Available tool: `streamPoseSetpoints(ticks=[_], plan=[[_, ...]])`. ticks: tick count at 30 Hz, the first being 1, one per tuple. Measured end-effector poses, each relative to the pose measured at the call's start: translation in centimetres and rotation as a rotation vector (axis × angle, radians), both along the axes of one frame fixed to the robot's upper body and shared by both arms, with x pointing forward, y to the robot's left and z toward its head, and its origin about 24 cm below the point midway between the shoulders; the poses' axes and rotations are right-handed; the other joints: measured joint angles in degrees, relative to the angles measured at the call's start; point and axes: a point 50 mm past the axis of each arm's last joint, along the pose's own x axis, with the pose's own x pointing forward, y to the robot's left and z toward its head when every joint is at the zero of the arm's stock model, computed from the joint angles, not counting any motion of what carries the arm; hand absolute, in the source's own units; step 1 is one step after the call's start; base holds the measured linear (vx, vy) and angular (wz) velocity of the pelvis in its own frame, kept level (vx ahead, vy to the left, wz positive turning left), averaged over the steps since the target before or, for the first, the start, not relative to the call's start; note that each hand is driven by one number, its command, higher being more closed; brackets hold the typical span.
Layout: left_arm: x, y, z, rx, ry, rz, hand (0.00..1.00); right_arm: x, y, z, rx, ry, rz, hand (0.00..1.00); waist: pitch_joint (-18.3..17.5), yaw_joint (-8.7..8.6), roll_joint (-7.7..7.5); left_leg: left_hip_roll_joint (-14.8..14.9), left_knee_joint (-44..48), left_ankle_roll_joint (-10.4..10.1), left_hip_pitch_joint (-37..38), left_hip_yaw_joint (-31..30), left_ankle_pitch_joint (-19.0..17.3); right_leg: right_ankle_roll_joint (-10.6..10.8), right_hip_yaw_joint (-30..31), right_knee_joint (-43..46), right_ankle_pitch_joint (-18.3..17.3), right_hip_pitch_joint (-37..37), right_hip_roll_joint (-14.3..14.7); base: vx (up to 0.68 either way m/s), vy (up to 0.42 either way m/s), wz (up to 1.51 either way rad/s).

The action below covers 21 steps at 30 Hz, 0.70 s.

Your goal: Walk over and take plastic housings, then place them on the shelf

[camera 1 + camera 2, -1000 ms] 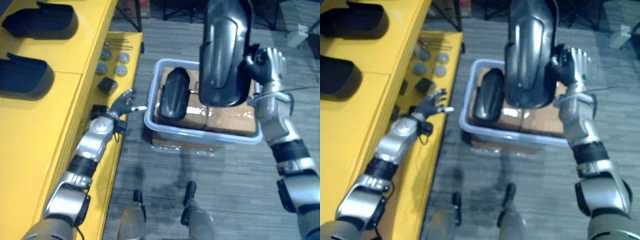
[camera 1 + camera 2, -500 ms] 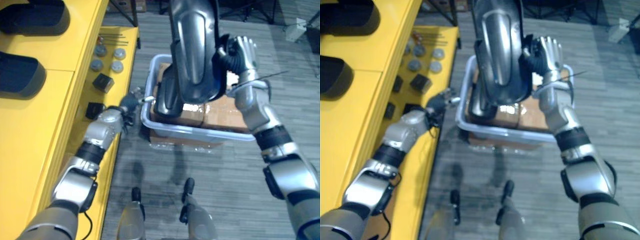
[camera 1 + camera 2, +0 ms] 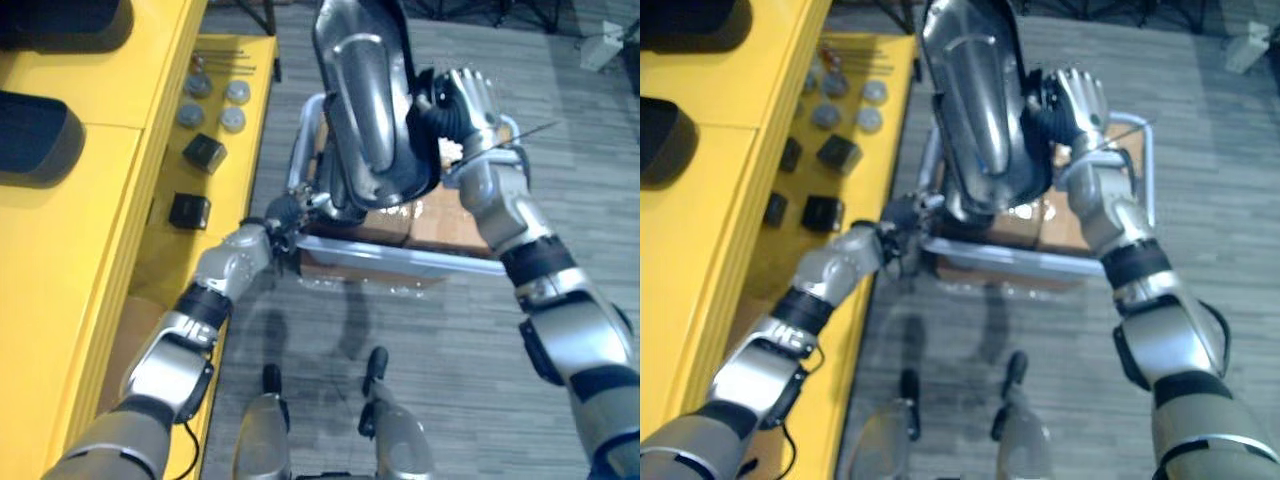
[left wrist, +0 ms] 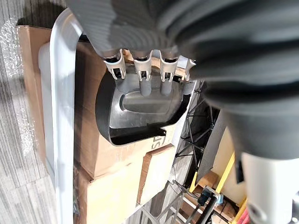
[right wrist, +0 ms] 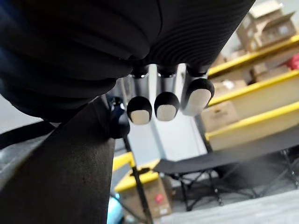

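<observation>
My right hand [image 3: 460,100] is shut on a large dark plastic housing [image 3: 365,110], holding it upright in the air above the grey bin [image 3: 400,255]. In the right wrist view one finger presses against the housing's dark wall [image 5: 60,172]. My left hand [image 3: 283,212] reaches to the bin's left rim. In its wrist view the relaxed fingers [image 4: 142,74] point at a second dark housing [image 4: 140,109] lying in the bin on cardboard boxes [image 4: 93,158].
A yellow shelf [image 3: 90,230] runs along the left, with two dark housings [image 3: 35,135] on its upper level. Small black boxes [image 3: 204,152] and round grey parts [image 3: 210,100] lie on its lower level. The bin stands on a cardboard box.
My right hand has carried the housing leftward, towards the shelf side of the bin. My left hand has moved from the shelf edge to the bin's rim. The camera has shifted too.
</observation>
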Motion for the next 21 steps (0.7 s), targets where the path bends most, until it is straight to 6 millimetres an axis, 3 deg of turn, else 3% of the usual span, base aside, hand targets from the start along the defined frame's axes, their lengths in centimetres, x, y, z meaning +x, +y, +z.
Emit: streamPoseSetpoints(ticks=[9, 21], plan=[[0.2, 0.4, 0.2, 0.027, -0.027, 0.043, 0.0, 0.1, -0.1, -1.1, -0.017, 0.048, 0.004, 1.0, 0.0, 0.07, 0.0, 0.0, 0.0, 0.0, 0.1, 0.0, 0.0, 0.0, 0.0, 0.0, 0.0, 0.0, 0.0, 0.0, 0.0, 0.0], [0.4, 1.4, 0.9, 0.003, -0.051, 0.086, 0.0, -0.3, -0.9, -5.0, -0.052, 0.189, 0.014, 1.0, 0.0, 0.01, -0.01, 0.0, 0.0, 0.0, 0.4, 0.0, 0.0, 0.0, 0.1, 0.0, 0.0, 0.3, 0.1, 0.0, 0.0, 0.0]])
